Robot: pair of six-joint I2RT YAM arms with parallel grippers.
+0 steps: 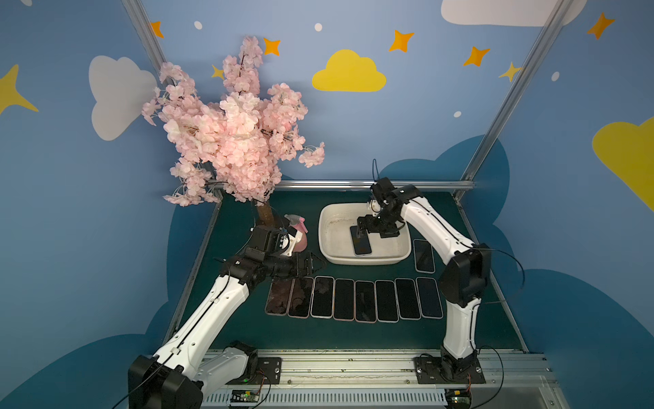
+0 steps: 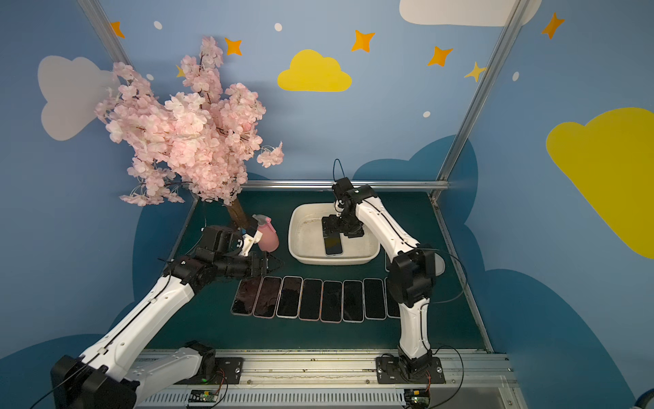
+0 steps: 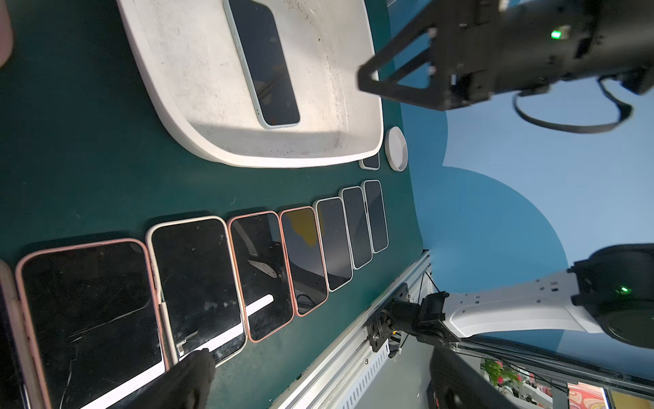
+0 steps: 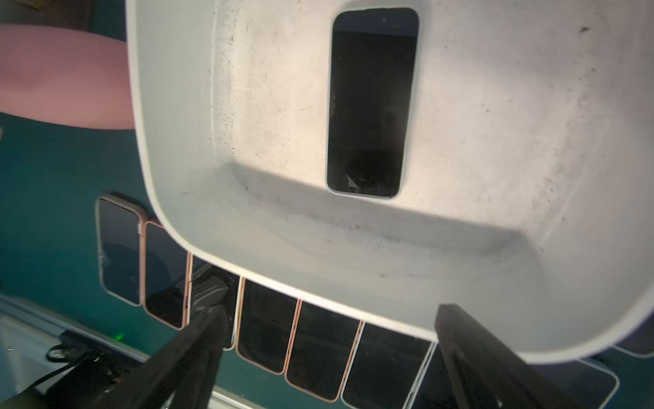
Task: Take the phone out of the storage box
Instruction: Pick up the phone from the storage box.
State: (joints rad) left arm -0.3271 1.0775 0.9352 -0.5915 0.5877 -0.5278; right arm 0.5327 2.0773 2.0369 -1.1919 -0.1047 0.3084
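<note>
Top views, phone: flat in the box, right of centre.
Top views, right claw: above the phone's far end, jaws spread, empty.
Top views, left claw: left of centre, by the row of phones, jaws apart, empty.
Left wrist, phone: top centre, in the box.
Right wrist, right claw: fingers wide at the bottom edge, holding nothing.
Right wrist, phone: top centre, on the box floor.

Inside the storage box, bare floor lies open on both sides of the phone, though the right gripper hangs over its far end. A row of phones fills the desk just in front of the box. The spray bottle and blossom tree crowd the far left corner. The strip along the near edge is bare.
</note>
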